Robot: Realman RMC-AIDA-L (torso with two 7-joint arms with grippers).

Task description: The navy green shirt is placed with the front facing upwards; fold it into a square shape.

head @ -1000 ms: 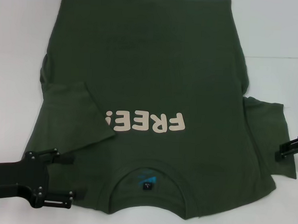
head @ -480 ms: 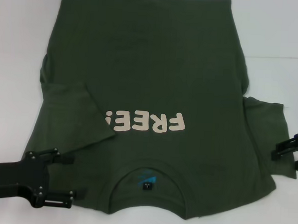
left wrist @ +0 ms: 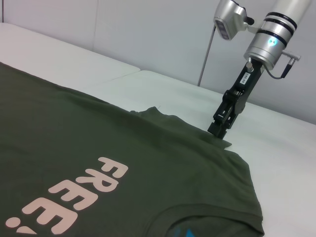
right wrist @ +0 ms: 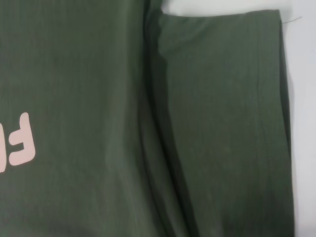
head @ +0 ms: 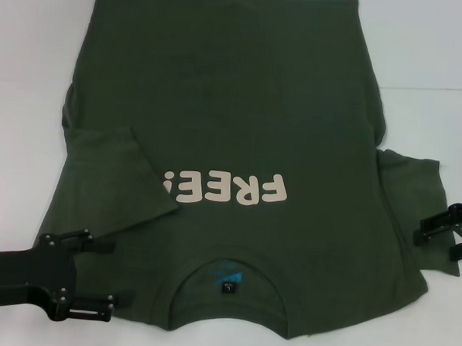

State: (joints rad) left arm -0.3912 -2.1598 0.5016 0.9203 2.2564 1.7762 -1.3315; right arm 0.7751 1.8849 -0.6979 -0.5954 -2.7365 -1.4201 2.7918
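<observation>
Head view: the navy green shirt [head: 232,150] lies front-up on the white table [head: 438,60], collar nearest the robot.
Its left sleeve [head: 118,175] is folded inward over the body, beside the cream "FREE!" print [head: 224,190]; the left gripper [head: 101,279], fingers spread, sits at the shoulder near the collar, and the right gripper [head: 451,231] is over the outspread right sleeve [head: 411,206]. Left wrist view: the right gripper [left wrist: 219,129] stands tip-down on the sleeve edge; whether it pinches cloth cannot be told. Right wrist view: the right sleeve [right wrist: 227,123] lies flat beside the shirt body.
</observation>
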